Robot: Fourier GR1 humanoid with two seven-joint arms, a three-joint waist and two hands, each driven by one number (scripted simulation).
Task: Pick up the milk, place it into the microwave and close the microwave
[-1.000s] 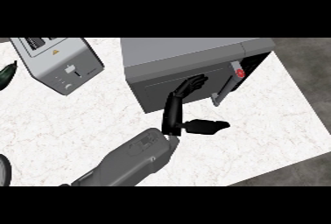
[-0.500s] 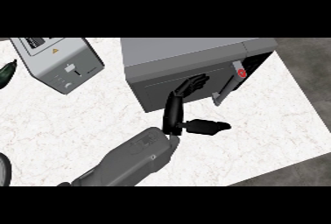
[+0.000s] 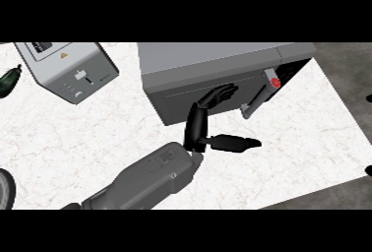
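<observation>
Far left edge, at about 9 o'clock, a dark green thing (image 3: 11, 78) pokes into the head view, cut off by the frame. What it is, I cannot tell. Down at 8 o'clock a dark curved rim (image 3: 4, 189) sits at the same edge, also too clipped to name.

Moving in, there's the grey toaster (image 3: 69, 69) at 10 o'clock on the white marbled counter (image 3: 87, 138), standing well apart from everything else.

Here comes the action: the grey forearm (image 3: 145, 179) rises from 7 o'clock, slanting toward the centre. At its end is the left hand (image 3: 195, 128), right in the middle of the view. Its fingers (image 3: 218, 94) are stretched out toward 12 o'clock, only lightly bent at the tips, and they hold nothing. The thumb (image 3: 232, 142) juts out alone toward 3 o'clock, spread wide from the rest.

Those fingertips lie against the door (image 3: 174, 101) of the microwave (image 3: 210, 56), the big grey box at 12 o'clock. The door looks almost closed. Its right-hand edge stands a little proud of the body, with a dark slit showing beside it at 2 o'clock. The red button (image 3: 271, 81) sits just at that edge.

The milk is out of sight. The door covers the microwave's inside, so whether the milk is in there, I cannot tell.

Far right, the counter ends and dark floor (image 3: 349, 54) runs from 1 to 3 o'clock.
</observation>
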